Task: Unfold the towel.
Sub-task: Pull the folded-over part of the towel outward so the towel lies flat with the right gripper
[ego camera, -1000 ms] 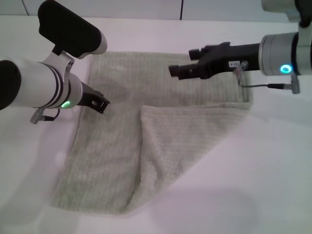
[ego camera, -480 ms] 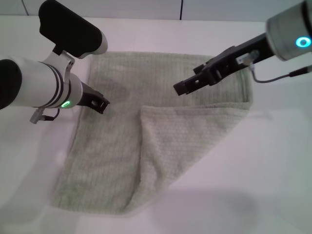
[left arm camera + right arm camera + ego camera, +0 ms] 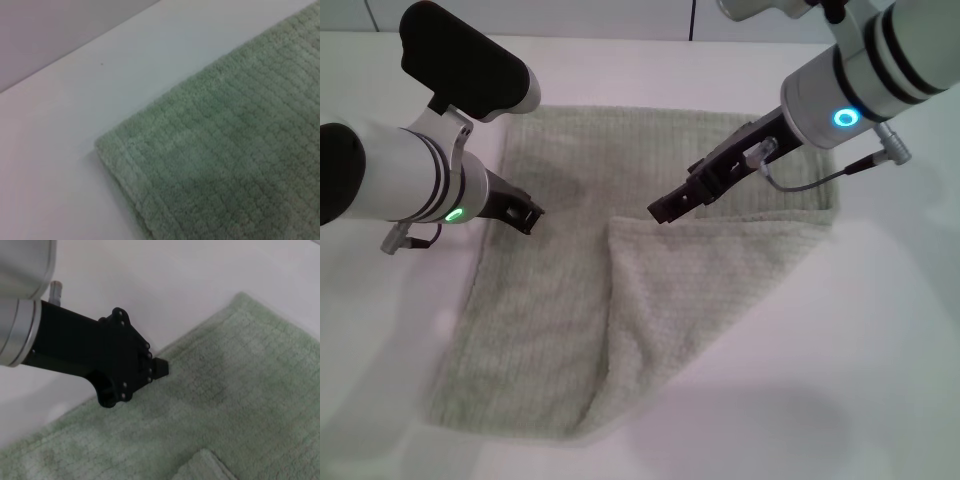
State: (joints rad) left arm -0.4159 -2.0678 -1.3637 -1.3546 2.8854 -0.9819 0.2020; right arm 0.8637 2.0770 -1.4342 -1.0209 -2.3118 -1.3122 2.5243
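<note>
Two claws over towel [image 3: 570, 300] — right claw [image 3: 663, 210] angled down, left claw [image 3: 525, 214] at edge.

There was one towel [image 3: 620, 280], and it looked like one part was folded over. There were two grippers, the left gripper [image 3: 527, 213] and the right gripper [image 3: 663, 209]. There was one white table [image 3: 880, 350] under them all.
</note>
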